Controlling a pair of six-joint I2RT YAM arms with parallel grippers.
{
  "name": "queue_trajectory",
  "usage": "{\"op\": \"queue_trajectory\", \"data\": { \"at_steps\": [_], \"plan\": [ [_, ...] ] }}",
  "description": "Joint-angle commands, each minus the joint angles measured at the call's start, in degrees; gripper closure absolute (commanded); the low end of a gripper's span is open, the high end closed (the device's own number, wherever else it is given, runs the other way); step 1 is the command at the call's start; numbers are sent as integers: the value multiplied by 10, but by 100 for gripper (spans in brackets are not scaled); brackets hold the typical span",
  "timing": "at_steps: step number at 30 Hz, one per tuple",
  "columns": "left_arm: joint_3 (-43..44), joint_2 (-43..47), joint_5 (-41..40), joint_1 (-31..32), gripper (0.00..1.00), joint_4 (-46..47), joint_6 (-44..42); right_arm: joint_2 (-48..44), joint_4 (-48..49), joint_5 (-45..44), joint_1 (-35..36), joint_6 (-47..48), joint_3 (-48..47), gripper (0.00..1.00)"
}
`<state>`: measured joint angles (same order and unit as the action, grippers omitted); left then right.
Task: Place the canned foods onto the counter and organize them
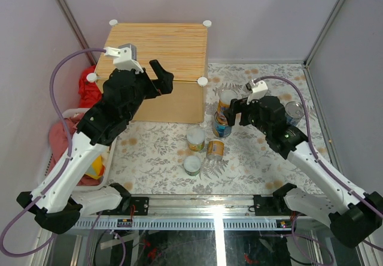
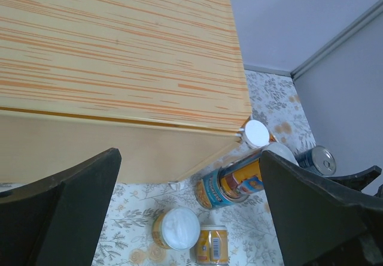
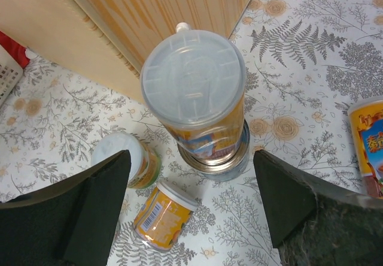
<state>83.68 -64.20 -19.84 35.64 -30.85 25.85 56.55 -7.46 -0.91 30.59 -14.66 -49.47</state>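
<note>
Right wrist: right fingers [image 3: 66,212] wide apart over tall can [image 3: 194,92]; left fingers [image 2: 60,212] apart nr counter [image 2: 119,50].

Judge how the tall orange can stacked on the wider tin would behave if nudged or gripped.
The tall orange can stands atop a wider tin, so a sideways nudge would probably topple it. Its rigid round wall should take a squeeze from the open right pincer, though the glossy label may slip. Tipped over, it would likely roll.

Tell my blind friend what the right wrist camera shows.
A tall orange can with a clear lid stands on a wider tin, below the open right gripper. The wooden counter is behind; a small upright can and a tipped can sit nearby.
</note>
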Motion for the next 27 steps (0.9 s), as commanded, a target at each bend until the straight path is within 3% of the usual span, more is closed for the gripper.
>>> {"op": "queue_trajectory", "data": {
  "at_steps": [1, 13, 27],
  "plan": [
    [-8, 9, -53, 2, 0, -5, -19, 23, 73, -4, -2, 15, -8, 10],
    [-25, 23, -22, -70, 0, -8, -20, 78, 136, -48, -2, 27, -8, 10],
    [-37, 42, -11, -94, 0, -23, -18, 132, 205, -36, -2, 23, -6, 11]
  ]
}}
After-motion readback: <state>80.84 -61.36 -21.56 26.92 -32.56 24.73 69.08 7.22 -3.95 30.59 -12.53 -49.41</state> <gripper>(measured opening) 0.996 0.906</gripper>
